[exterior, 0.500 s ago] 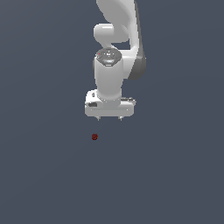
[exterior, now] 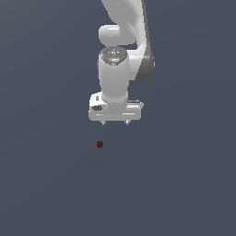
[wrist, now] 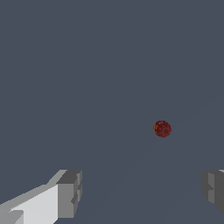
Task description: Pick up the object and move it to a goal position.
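Observation:
The object (exterior: 99, 144) is a tiny dark red piece lying on the flat grey ground, far smaller than the white arm. In the exterior view my gripper (exterior: 115, 123) hangs above it and a little toward the exterior view's right, apart from it. Two short fingertips (exterior: 104, 123) point down with a wide gap, so the gripper is open and empty. The wrist view shows the object (wrist: 162, 128) as a small dark red blob on the grey ground, ahead of the gap of my gripper (wrist: 142, 192), nearer one grey finger (wrist: 213, 188) than the other.
The white arm (exterior: 120, 55) rises from the gripper toward the top of the exterior view. A uniform grey ground (exterior: 46, 184) fills both views.
The arm and gripper have shifted only slightly, still above the object. The object lies where it was.

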Action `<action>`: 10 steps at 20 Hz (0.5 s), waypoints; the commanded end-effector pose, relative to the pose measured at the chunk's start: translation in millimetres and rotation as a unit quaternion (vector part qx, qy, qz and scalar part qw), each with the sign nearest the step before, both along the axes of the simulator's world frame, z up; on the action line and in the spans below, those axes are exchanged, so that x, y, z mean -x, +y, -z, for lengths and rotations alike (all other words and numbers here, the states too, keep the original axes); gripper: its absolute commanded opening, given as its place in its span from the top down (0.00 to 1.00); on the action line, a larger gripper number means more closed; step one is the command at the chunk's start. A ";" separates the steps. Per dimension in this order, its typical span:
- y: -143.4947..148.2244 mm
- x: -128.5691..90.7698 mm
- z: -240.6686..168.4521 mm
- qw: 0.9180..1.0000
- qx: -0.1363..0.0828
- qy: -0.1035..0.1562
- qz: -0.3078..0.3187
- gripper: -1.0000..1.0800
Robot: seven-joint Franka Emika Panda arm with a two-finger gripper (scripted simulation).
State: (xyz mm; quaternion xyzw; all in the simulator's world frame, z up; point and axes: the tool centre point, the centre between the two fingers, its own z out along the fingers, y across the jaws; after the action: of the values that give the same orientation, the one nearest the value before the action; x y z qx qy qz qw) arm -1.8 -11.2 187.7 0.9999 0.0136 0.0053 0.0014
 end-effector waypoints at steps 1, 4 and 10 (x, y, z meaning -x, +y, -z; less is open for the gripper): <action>0.1 0.4 -3.3 1.000 -0.001 -0.001 -0.002 0.04; 0.2 0.5 -3.6 1.000 -0.001 -0.002 -0.002 0.04; -2.7 -0.7 0.6 1.000 0.000 -0.001 -0.014 0.04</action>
State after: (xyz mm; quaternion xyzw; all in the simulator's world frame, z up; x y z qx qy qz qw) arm -1.4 -12.8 188.5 0.9997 0.0235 0.0066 0.0008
